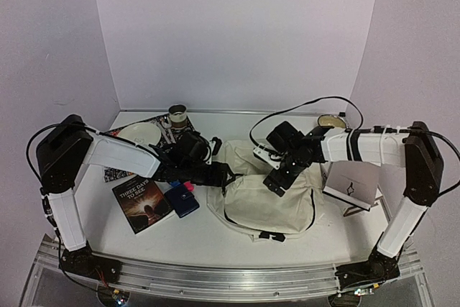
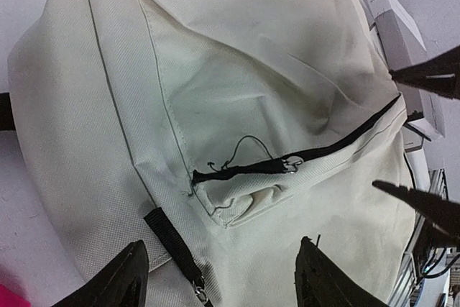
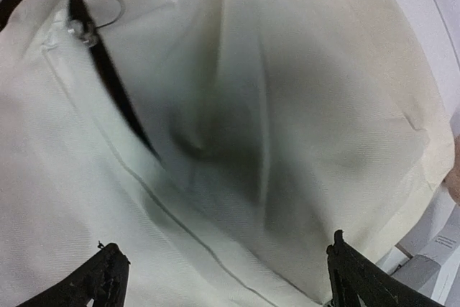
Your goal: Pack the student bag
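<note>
Roughly mid-counter: student bag [image 1: 267, 203], lying flat and slumped, front pocket uppermost.
- Cream woven cloth, weave visible, matte, with black zip tape and black webbing.
- No frame or stiffening shows. Folds and dimples everywhere, and a deep shadowed hollow under the right wrist camera.
- Judged light, limp and probably unfilled. It should sag, bunch and drag rather than lift as one piece.
- Cloth does not look slippery, but a pinch on one layer would likely peel it off the layer beneath. Nothing fragile about it.

Hold points, best guess:
- Front pocket zip [image 2: 338, 141] has a small metal pull ring [image 2: 291, 165] sitting partway along, with a loose thread beside it. It is a small target. Cannot tell whether the pocket gapes.
- Webbing strap [image 2: 172, 242], at 6 o'clock in the left wrist view, offers firmer purchase.
- One arm pinning cloth while the other draws the pull seems the likely need.

Left jaws: apart, over the pocket's lower edge, nothing between them.
Right jaws: spread wide above the bag's panel, gripping nothing. Their fingertips [image 2: 431, 77] show at 3 o'clock from the left wrist.

Outward on the counter [image 1: 215, 242], by the top view:
- Paperback book [image 1: 141, 204] and dark-blue flat case [image 1: 182, 201] at 9 o'clock of the bag, the case just beside it.
- White plate [image 1: 141, 134] at 10 o'clock.
- White box [image 1: 351, 185] at 3 o'clock, close. Contact cannot be told.
</note>
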`<action>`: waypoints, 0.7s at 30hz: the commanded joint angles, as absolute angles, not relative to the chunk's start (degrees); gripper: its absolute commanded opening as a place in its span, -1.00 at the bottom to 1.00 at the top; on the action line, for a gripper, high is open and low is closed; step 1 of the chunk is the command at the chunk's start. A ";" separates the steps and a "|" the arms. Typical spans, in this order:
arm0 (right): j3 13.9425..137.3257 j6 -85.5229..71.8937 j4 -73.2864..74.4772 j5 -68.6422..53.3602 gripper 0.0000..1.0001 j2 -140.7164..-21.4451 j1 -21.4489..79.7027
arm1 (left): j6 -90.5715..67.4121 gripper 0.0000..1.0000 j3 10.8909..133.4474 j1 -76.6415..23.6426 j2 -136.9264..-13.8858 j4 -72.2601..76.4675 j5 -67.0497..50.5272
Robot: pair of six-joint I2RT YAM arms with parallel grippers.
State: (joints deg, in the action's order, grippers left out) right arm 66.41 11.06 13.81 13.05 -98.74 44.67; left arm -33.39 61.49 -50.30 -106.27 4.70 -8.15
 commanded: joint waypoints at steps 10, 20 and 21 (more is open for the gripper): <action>65.86 7.30 17.02 -12.95 0.46 -99.27 47.66 | -38.40 0.42 62.40 -50.36 -107.85 8.61 -9.44; 69.71 11.29 19.22 7.53 0.40 -94.38 47.50 | -36.81 0.42 62.15 -50.43 -107.05 8.53 -8.98; 70.23 12.09 19.17 10.51 0.41 -94.30 47.38 | -36.41 0.42 62.03 -50.36 -106.85 8.54 -8.84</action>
State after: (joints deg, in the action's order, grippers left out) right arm 66.64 9.22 15.85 -2.52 -98.19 47.33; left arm -37.58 61.49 -50.30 -107.46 6.63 -8.97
